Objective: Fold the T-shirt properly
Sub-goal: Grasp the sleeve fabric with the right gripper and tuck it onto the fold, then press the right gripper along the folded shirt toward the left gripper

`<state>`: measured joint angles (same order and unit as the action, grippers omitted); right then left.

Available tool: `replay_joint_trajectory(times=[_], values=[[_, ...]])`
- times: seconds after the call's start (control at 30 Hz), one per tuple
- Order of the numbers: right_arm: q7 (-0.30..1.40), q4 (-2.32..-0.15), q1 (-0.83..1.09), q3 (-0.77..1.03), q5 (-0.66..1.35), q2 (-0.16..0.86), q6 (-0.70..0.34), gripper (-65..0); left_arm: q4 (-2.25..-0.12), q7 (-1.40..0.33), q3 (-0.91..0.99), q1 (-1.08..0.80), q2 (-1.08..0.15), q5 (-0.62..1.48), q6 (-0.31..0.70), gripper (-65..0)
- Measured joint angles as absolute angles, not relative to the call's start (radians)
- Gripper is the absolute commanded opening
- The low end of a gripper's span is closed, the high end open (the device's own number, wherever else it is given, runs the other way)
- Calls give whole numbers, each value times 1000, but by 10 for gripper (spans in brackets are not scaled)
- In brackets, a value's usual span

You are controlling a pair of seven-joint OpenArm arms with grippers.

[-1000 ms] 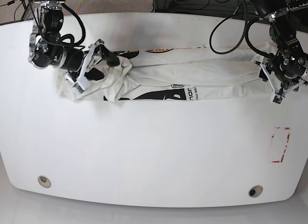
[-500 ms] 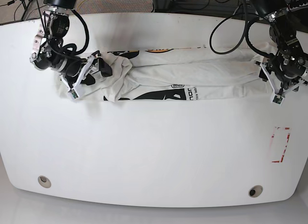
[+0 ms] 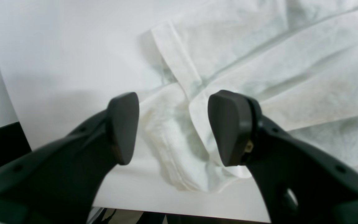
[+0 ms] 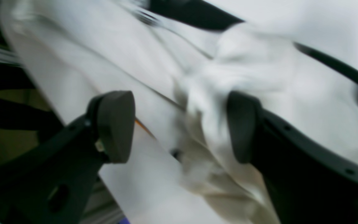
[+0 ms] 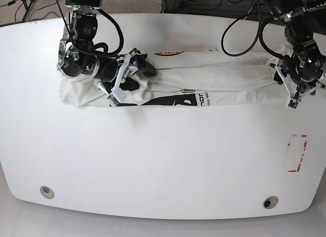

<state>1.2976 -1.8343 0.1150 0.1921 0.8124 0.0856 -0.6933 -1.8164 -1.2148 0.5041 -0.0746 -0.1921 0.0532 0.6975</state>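
The cream T-shirt (image 5: 214, 76) lies folded into a long wrinkled band across the back of the white table (image 5: 163, 160), with black lettering (image 5: 173, 100) along its front edge. My right gripper (image 5: 136, 76) is open over the band's left part. In the blurred right wrist view it (image 4: 180, 127) straddles bunched cloth (image 4: 259, 77). My left gripper (image 5: 283, 83) is open at the band's right end. In the left wrist view it (image 3: 172, 127) stands around a folded hem corner (image 3: 179, 71) near the table's edge.
A red-outlined rectangle (image 5: 297, 153) is marked on the table at the front right. Two round holes (image 5: 47, 191) (image 5: 270, 202) sit near the front edge. Cables (image 5: 244, 33) hang behind the table's back edge.
My right gripper has moved right along the shirt, from its left end toward the middle. The cloth at the left end now lies flatter. My left gripper has not moved.
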Motion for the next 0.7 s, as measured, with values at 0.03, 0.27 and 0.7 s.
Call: replay_joint_trajectory(times=[0.03,0.27,0.7], values=[[1306,-1843,115,188,820,76,-692,-205,-1816,-1215,504,-75,-192,53,698,-276],[1325,-1867,101,156,861,46,-693,-205,-1816,-1215,504,-75,-192,53,698,-276],[1306,-1859,101,226,841,168,-695,-205,-1816,-1215,506,-75,-200,53,698,-276]])
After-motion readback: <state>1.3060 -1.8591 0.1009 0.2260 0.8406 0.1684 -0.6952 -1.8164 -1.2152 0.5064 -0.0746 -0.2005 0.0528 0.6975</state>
